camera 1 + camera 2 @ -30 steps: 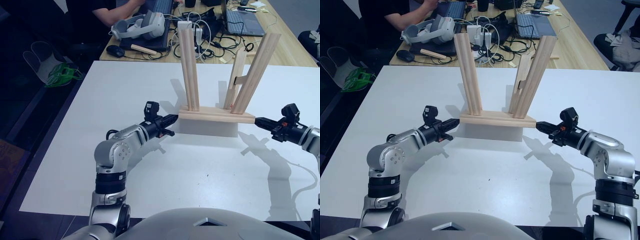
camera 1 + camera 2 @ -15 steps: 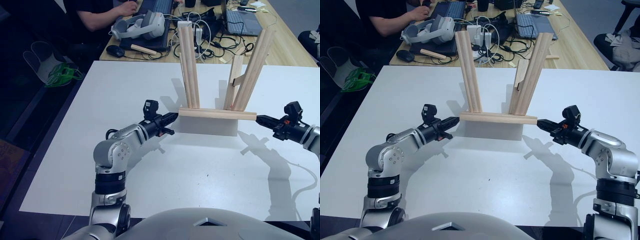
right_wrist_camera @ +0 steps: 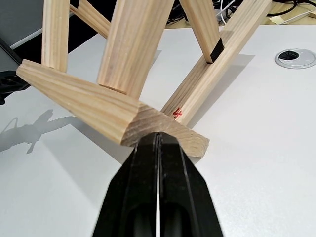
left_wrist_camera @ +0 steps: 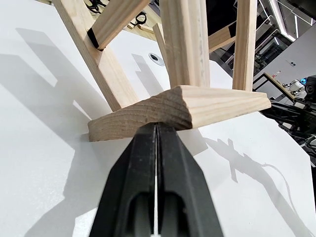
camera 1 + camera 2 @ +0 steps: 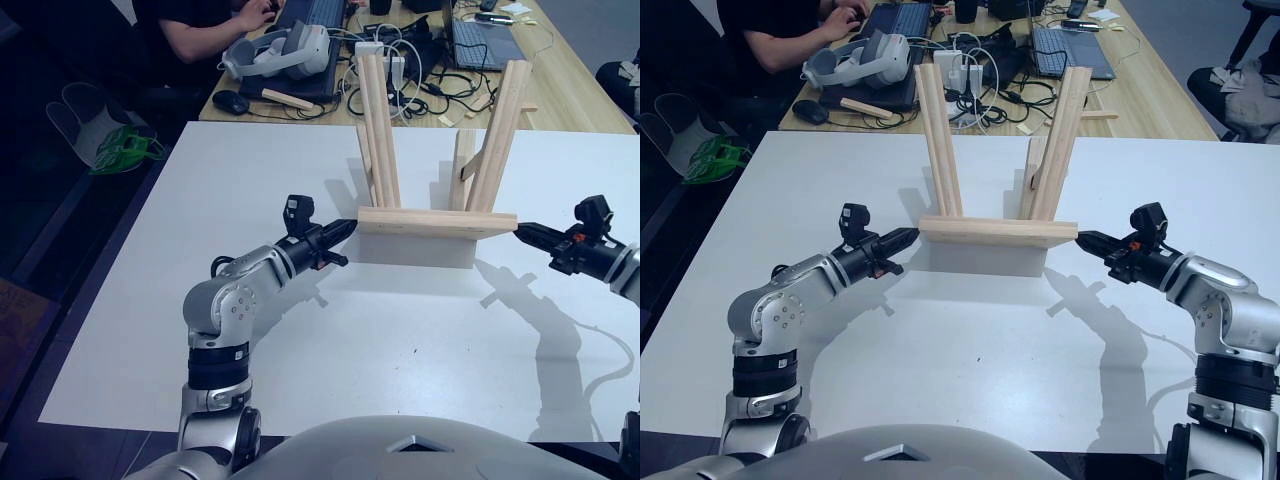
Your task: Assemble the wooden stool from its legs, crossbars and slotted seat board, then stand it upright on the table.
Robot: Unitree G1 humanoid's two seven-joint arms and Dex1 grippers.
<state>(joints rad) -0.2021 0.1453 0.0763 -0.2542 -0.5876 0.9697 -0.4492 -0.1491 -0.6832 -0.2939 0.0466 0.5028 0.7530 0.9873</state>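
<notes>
The wooden stool (image 5: 380, 130), inverted with legs up, appears lifted just off the far middle of the table (image 5: 400, 340). It is squeezed endwise at its seat board (image 5: 432, 222) between the clenched left gripper (image 5: 347, 226) and right gripper (image 5: 521, 229). It looks stiff and light, but this hold probably lets it pivot or slip.

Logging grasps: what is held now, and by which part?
The upturned stool, pinched by the ends of its seat board: the left gripper, jaws shut, presses one end, the right gripper the other.
</notes>
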